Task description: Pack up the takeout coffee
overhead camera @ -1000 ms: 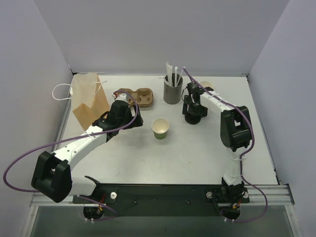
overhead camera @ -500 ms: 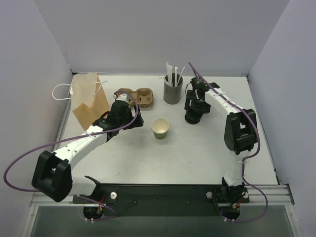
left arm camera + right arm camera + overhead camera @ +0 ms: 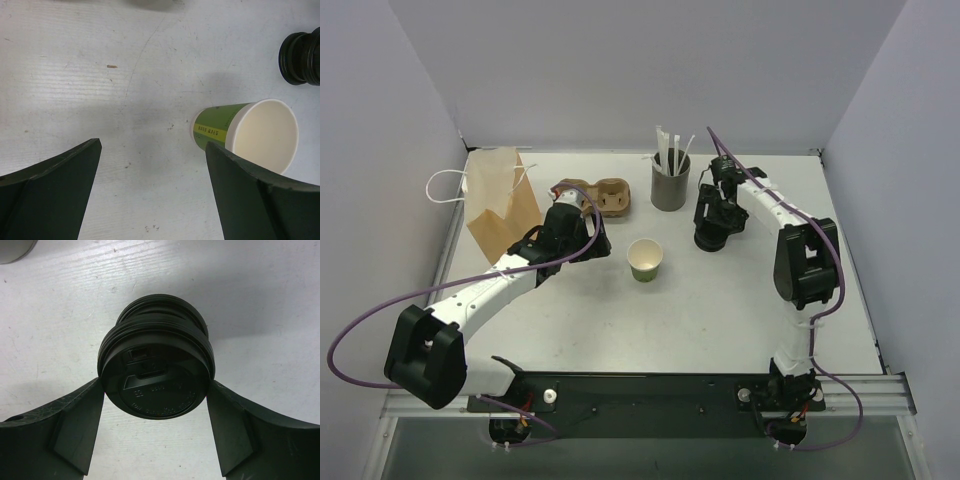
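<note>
a stack of black lids sits on the far right part of the table (image 3: 720, 310), near the grey straw holder (image 3: 670, 187) and to its right. the right gripper (image 3: 155, 384) is clamped on it: both fingers (image 3: 75, 425) press against opposite sides of the top lid. the left gripper (image 3: 152, 145) hangs over bare table with its jaws spread wide, holding nothing. the lidless green cup (image 3: 245, 132) stands just beside its right finger. the cardboard cup carrier (image 3: 600, 195) and the brown paper bag (image 3: 500, 205) lie toward the far left.
</note>
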Robot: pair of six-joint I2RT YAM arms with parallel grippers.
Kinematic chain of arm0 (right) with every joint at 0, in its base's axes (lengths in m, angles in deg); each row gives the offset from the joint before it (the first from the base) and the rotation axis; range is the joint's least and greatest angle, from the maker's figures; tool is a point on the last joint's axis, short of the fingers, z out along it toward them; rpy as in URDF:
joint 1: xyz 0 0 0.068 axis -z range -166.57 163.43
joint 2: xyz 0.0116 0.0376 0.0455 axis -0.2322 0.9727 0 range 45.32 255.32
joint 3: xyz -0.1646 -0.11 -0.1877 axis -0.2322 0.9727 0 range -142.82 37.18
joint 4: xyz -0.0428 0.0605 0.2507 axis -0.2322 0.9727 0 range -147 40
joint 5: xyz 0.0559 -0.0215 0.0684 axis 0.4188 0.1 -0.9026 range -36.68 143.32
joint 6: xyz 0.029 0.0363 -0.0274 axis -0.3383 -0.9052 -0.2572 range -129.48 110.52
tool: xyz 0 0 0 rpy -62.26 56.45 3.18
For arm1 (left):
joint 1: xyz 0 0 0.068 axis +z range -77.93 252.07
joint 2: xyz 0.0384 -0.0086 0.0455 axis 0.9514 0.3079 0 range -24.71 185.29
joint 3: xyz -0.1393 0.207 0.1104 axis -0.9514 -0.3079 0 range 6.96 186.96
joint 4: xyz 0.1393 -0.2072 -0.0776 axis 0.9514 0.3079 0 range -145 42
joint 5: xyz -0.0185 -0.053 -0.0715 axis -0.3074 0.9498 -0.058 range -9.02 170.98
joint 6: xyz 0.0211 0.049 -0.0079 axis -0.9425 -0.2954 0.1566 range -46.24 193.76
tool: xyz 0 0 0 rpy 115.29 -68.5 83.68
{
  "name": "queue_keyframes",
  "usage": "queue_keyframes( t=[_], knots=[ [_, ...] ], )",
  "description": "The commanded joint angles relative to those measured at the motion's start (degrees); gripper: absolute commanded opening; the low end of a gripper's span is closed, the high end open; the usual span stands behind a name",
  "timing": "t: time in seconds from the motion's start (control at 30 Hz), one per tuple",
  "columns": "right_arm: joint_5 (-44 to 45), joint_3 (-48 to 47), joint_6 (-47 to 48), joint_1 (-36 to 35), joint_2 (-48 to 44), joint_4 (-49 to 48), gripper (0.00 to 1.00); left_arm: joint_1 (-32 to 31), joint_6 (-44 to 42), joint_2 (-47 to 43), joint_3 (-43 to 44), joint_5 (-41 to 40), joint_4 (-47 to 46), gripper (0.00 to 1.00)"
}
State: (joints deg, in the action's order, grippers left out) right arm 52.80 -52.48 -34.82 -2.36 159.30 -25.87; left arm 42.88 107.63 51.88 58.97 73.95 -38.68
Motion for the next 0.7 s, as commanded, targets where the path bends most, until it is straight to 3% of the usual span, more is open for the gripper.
queue_keyframes(
  t=[0.0, 0.13, 0.3, 0.67],
  knots=[
    [-0.8, -0.5, -0.6, -0.3, -1.6, 2.3, 0.63, 0.0, -0.5, -0.7, 1.1, 0.3, -1.5, 0.98],
    [-1.5, -0.1, -0.6, -0.3, -2.5, 2.4, 0.63, 0.0, -0.3, -0.6, 0.9, 0.9, -1.7, 0.98],
    [-1.8, -1.0, 0.0, -0.2, -0.7, 3.1, 0.75, 0.0, 0.0, -0.6, 0.9, 1.3, -2.1, 0.97],
    [-0.4, -0.9, 0.3, -0.5, -0.3, 3.3, 0.82, 0.0, -0.1, -0.7, 0.8, 1.4, -2.1, 0.97]
  ],
)
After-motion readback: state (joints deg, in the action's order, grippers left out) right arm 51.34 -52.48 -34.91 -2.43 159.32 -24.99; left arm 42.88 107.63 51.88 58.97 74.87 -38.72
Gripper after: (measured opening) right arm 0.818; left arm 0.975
